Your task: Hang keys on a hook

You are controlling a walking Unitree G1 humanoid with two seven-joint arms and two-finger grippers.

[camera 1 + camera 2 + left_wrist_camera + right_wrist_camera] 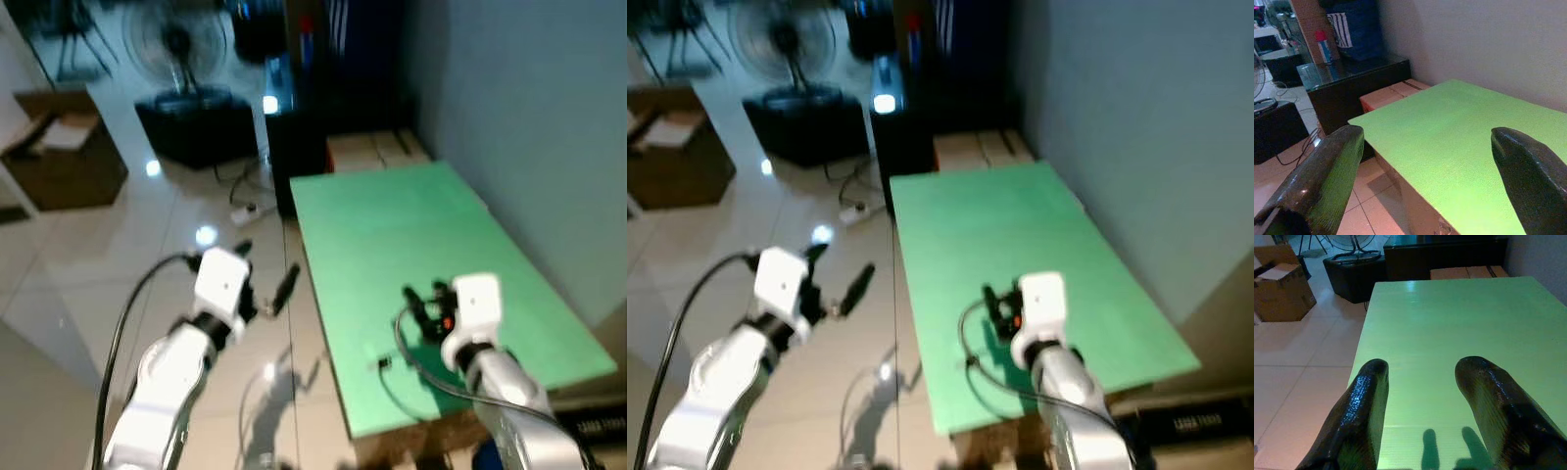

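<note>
A green table [392, 225] stands against the wall on my right, its top bare. My right gripper [426, 299] hovers high over the table's near part, and its two black fingers [1364, 406] are open with nothing between them. Their shadow falls on the green top below. My left gripper [266, 269] hangs over the tiled floor to the left of the table's edge. It is also open, with its fingers [1327, 171] spread wide and empty, and it points toward the table's far corner.
A grey wall [529, 117] runs along the table's right side. Behind the table are brown boxes [372, 149] and a black cabinet [294, 147]. On the glossy floor to the left are a standing fan [181, 44], a cardboard box [59, 147] and a power strip [245, 208].
</note>
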